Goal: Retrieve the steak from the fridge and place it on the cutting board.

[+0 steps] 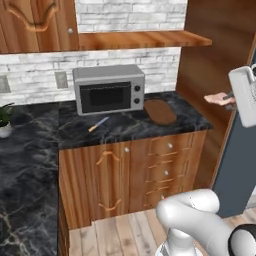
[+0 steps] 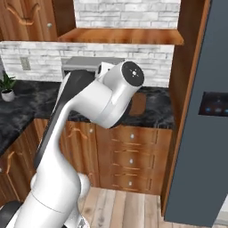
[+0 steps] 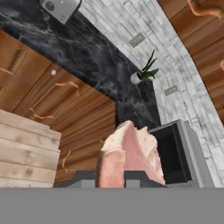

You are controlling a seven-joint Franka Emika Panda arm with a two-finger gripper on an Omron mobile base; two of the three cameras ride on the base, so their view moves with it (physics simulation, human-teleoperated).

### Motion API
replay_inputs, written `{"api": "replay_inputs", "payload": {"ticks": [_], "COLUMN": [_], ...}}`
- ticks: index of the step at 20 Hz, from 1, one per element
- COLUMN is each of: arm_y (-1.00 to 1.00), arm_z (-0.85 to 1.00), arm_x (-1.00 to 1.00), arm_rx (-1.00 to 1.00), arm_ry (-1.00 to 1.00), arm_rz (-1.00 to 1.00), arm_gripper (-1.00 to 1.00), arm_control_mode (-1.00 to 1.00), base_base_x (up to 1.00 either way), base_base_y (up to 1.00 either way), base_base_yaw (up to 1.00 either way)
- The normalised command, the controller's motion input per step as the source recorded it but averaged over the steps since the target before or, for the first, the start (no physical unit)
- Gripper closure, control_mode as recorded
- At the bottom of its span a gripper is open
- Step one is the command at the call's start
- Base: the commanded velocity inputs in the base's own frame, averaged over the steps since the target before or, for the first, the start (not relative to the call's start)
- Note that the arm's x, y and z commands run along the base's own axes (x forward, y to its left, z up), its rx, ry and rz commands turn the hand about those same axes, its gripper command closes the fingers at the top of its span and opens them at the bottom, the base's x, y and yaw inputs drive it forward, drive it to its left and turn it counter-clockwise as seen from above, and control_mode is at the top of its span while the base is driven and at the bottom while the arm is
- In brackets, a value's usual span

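The steak (image 3: 131, 153), a pink and pale slab, is clamped between the nearly closed fingers of the end effector (image 3: 110, 177) in the hand view, rising from them toward 12 o'clock. In the left base view the steak (image 1: 216, 98) is seen at the picture's 3 o'clock edge, held in the air beside the white hand, above the right end of the black marbled desk (image 1: 125, 125) and not touching it. The oval reddish-brown cutting board (image 1: 160, 111) lies flat on that desk, just beside the grey microwave (image 1: 109, 89) at its 3 o'clock side, and at about 8 o'clock from the steak. A small tan-handled knife (image 1: 98, 124) lies on the desk in front of the microwave. The slate-blue fridge (image 2: 205, 133) door stands at 3 o'clock in the right base view. A potted plant (image 2: 6, 87) stands at the desk's far left.
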Motion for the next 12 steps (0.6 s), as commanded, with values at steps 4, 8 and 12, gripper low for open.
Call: {"api": "replay_inputs", "payload": {"ticks": [4, 8, 12], "arm_y": [0.00, 0.00, 0.00], "arm_z": [0.00, 0.00, 0.00], "arm_x": [0.00, 0.00, 0.00], "arm_rx": [0.00, 0.00, 0.00], "arm_ry": [0.00, 0.00, 0.00], "arm_rz": [0.00, 0.00, 0.00], "arm_gripper": [1.00, 1.00, 1.00], "arm_control_mode": [1.00, 1.00, 1.00], "base_base_x": [0.94, 1.00, 0.99], "base_base_y": [0.03, 0.02, 0.10], "base_base_yaw": [-0.13, -0.13, -0.14]}}
